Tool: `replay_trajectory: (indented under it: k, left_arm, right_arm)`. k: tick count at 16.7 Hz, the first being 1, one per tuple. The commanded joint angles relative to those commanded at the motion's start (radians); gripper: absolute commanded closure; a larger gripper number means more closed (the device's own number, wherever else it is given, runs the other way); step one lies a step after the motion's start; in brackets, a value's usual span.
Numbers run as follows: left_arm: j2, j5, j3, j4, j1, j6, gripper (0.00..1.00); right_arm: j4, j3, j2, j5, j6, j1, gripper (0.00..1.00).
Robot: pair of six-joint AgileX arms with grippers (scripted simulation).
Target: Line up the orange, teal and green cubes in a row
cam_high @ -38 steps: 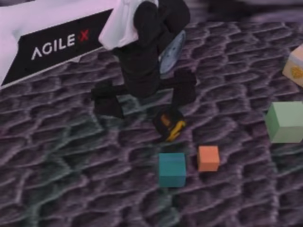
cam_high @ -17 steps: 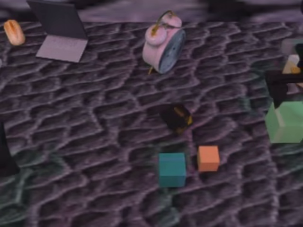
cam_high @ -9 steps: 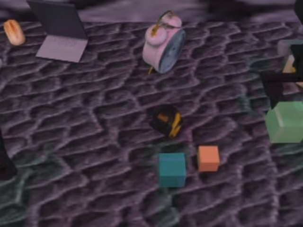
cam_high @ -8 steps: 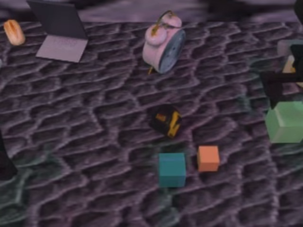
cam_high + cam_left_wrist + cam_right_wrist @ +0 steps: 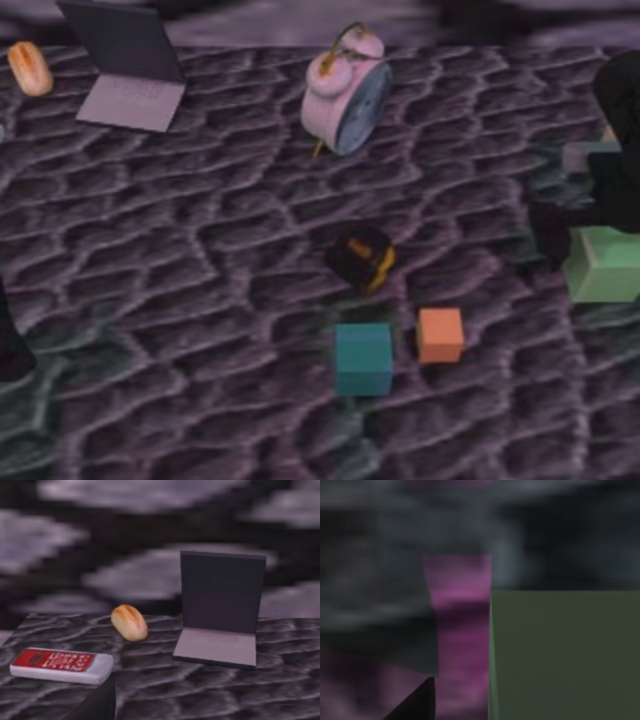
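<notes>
Sitting at the tabletop's [image 5: 200,300] right edge, the green cube [image 5: 606,265] is well apart from the other two — the teal cube [image 5: 363,358] and the orange cube [image 5: 440,334] lie just beside each other near the middle. The right gripper [image 5: 585,205] hangs over the green cube's far-left corner; one dark finger [image 5: 550,232] shows beside the cube, and in the right wrist view the cube [image 5: 565,655] fills the lower right of the frame close up. Whether the fingers are spread or closed on anything, I cannot tell. The left arm is parked at the left edge.

The likely risk — the gripper looks off-centre over the cube, so a descent could land a finger on the top face or nudge the cube off the edge. A small black-and-yellow object [image 5: 362,258] sits just behind the teal cube, close to where a row would form; a carried cube could knock it.
</notes>
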Motion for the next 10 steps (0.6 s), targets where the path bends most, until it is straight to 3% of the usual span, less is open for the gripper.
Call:
replay_trajectory:
  k: [5, 10]
  left_arm:
    - [0.000, 0.000, 0.000, 0.000, 0.000, 0.000, 0.00]
    - [0.000, 0.000, 0.000, 0.000, 0.000, 0.000, 0.00]
  right_arm:
    - [0.028, -0.019, 0.015, 0.000, 0.001, 0.001, 0.00]
    - [0.028, -0.019, 0.015, 0.000, 0.001, 0.001, 0.38]
